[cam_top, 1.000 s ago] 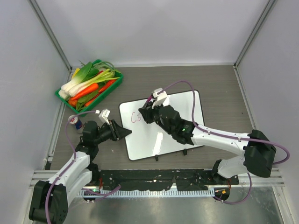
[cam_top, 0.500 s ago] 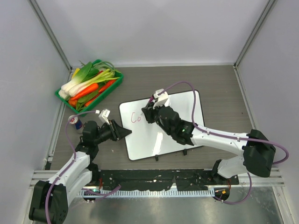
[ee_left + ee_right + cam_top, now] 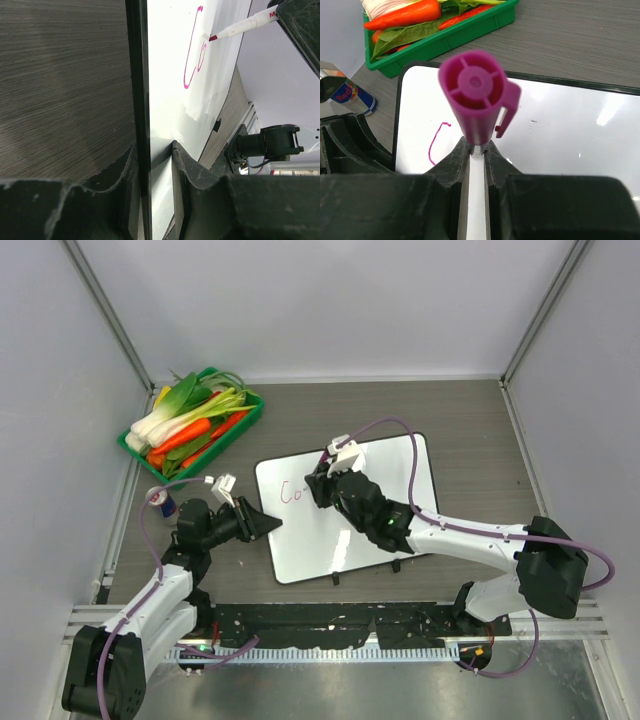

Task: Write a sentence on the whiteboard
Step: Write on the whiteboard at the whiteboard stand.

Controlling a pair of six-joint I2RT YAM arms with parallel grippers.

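- The whiteboard [image 3: 300,545] is held up off the table, tilted, over the middle of the grey wood-grain table [image 3: 460,415]. It is glossy white with rounded corners and a thin black frame, and the right arm crosses it from 4 o'clock toward its centre, covering a band of it.
- The sentence [image 3: 292,492] is only a short pink start near the board's 9 o'clock end, roughly "Co". Anything past that sits under the right gripper [image 3: 318,487] in the top view.
- The right gripper is narrow, pinching a marker [image 3: 476,92]. From its wrist camera the ribbed magenta cap fills the middle and hides the tip, so only one curved pink stroke shows.
- In the left wrist view the marker's red tip touches the board beside the loops, and its barrel is cut off by the dark gripper at the upper corner.
- The left gripper [image 3: 268,526] is narrow, its dark fingers [image 3: 187,170] clamped on the board's frame at the 9 o'clock short edge, one on each face.
- Two small black clips [image 3: 336,580] sit on the 6 o'clock long edge.
- A green plastic tray [image 3: 245,421] of vegetables stands at 10 o'clock, apart from the board.
- A can [image 3: 166,503] stands at 9 o'clock — its print is too blurred to read.
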